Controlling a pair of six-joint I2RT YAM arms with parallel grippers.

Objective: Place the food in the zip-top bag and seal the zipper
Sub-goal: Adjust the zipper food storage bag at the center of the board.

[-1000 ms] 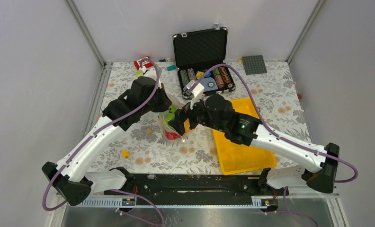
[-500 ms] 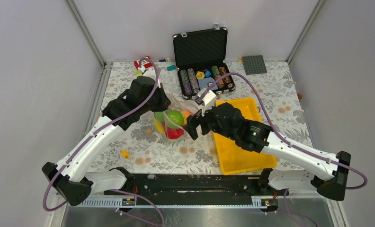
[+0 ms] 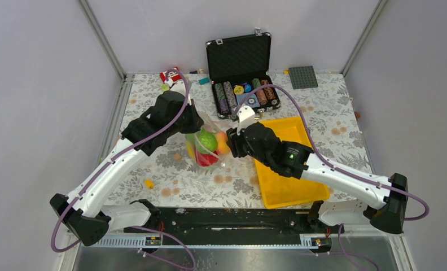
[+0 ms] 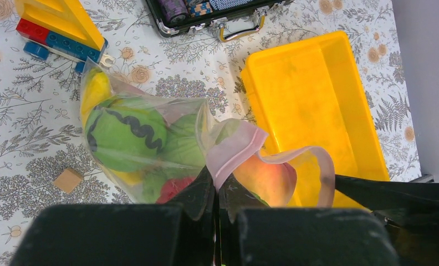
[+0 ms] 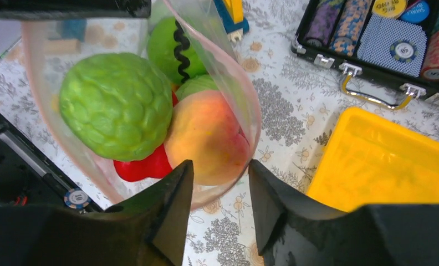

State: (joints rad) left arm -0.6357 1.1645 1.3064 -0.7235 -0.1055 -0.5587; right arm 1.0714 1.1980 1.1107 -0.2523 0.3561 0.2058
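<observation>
top external view: the zip-top bag (image 3: 207, 148) is at the middle of the table (image 3: 334, 113), between the two grippers, just left of the yellow tray (image 3: 289, 169). it is a clear, crinkly pouch bulging with the food. its mouth gapes open toward the right, facing the right gripper (image 5: 217, 172). stuffed as it is, it looks more like a round lump than a flat bag, so i cannot tell its long axis. the zipper (image 4: 236, 149) is a pale pinkish strip, unsealed and curling in a loop around the opening.

inside are a bumpy green fruit (image 5: 115, 105), an orange-pink peach (image 5: 206, 138) nearest the mouth, a red piece (image 5: 139, 166) under them, a green ball with a dark wavy stripe (image 4: 126, 136) and a yellow banana (image 4: 95, 91) at the closed end.

the left gripper (image 4: 217, 191) has its fingers pressed together, pinching the strip at the bag's left rim. the right gripper's fingers stand partly apart with the near rim between them, right at the peach. i cannot tell whether they touch the plastic.

far of the bag lies an open black case (image 3: 241, 68) of poker chips, whose lettering is too small to read. a loose chip (image 5: 76, 197) near the table's front edge seems to read 10. toy bricks (image 4: 56, 30) and a small tan cube (image 4: 67, 180) lie on the left.
</observation>
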